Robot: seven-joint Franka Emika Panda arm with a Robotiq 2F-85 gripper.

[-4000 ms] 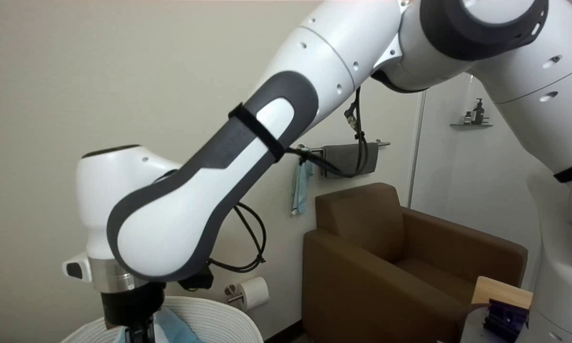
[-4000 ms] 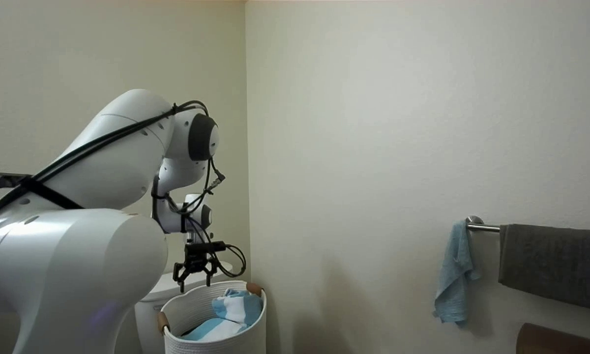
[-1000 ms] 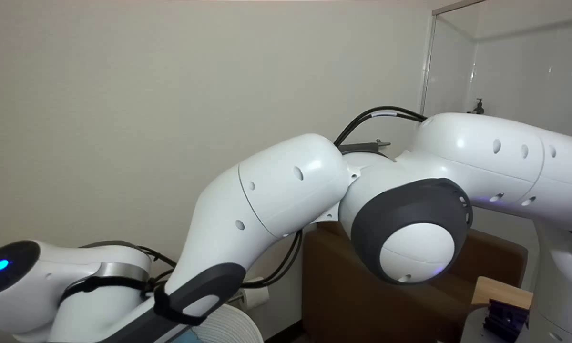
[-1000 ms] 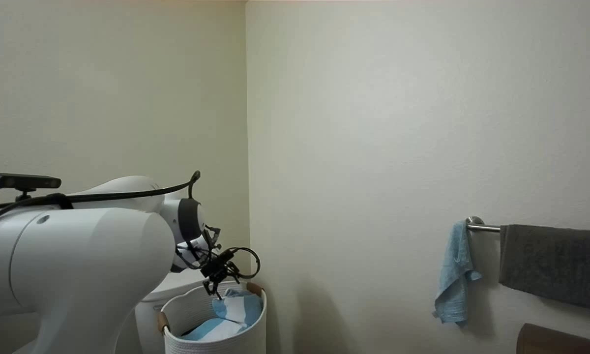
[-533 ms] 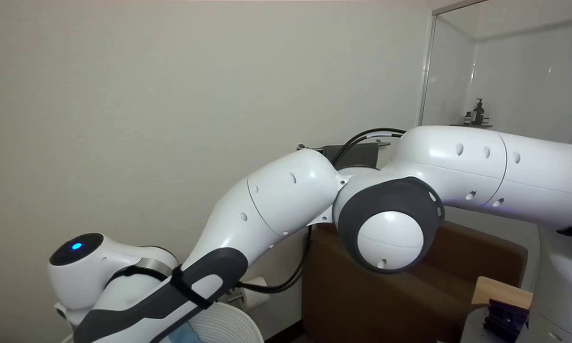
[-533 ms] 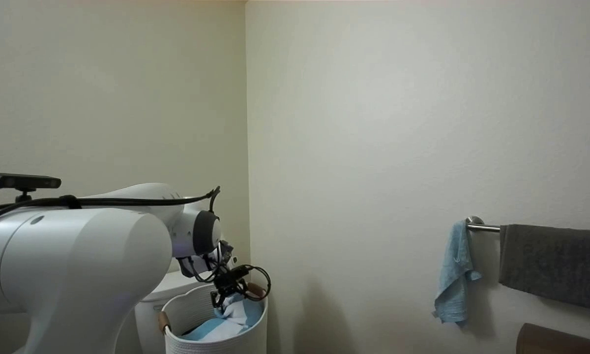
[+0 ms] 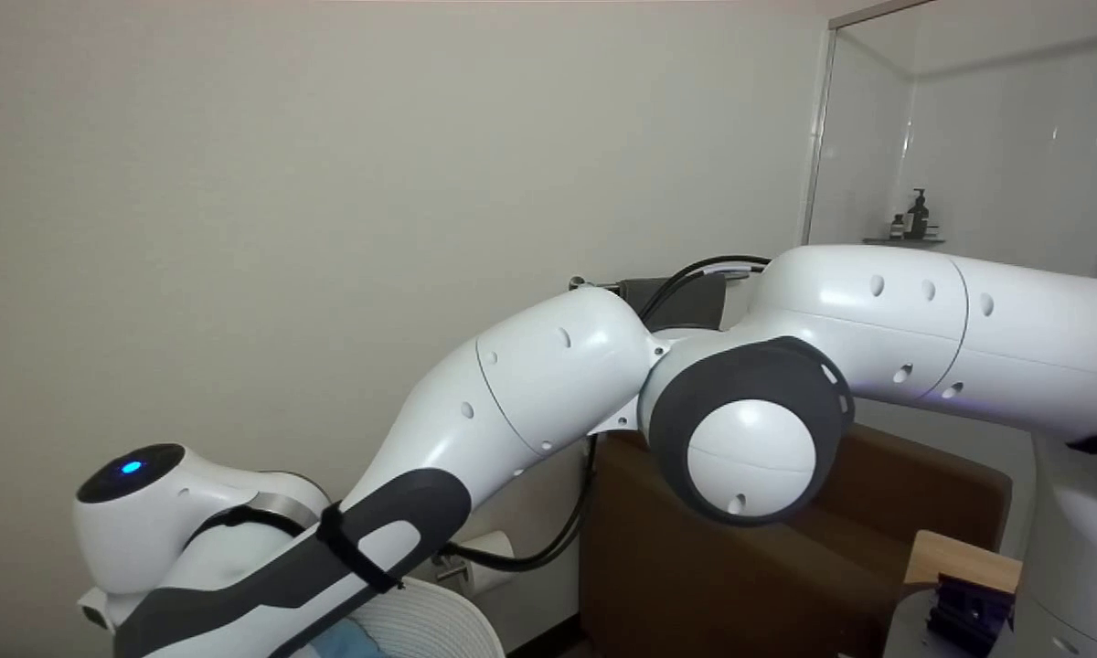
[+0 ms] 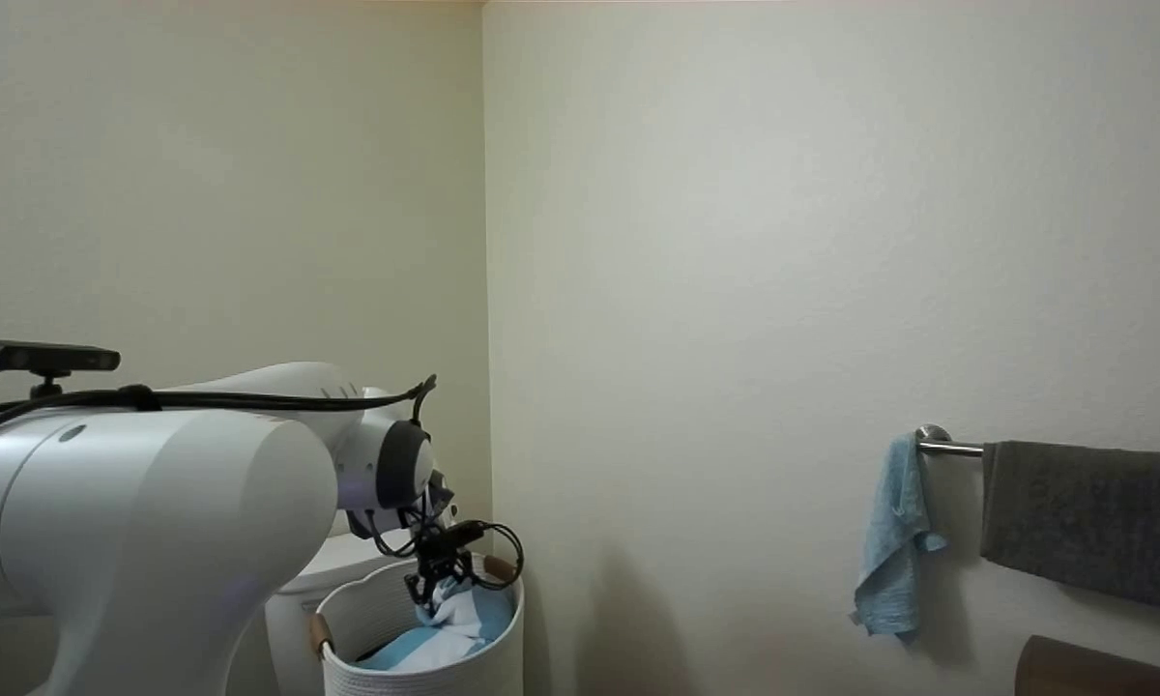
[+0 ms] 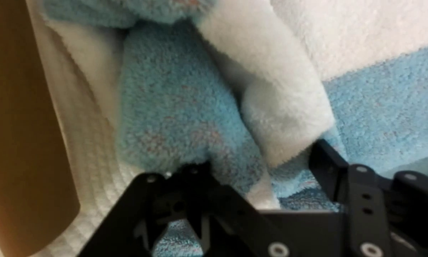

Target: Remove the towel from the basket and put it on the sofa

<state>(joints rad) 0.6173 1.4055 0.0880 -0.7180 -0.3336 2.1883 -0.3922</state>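
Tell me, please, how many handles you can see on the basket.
2: in an exterior view, one handle on the basket's left rim, a second handle at back right. Others may be hidden.

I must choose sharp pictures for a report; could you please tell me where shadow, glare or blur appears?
In the wrist view, the towel has crisp fibres at right, while the brown handle looks dim and smooth, perhaps out of focus; in an exterior view, soft-edged shadows darken the wall beside the basket; in an exterior view, the arm shows mild highlights.
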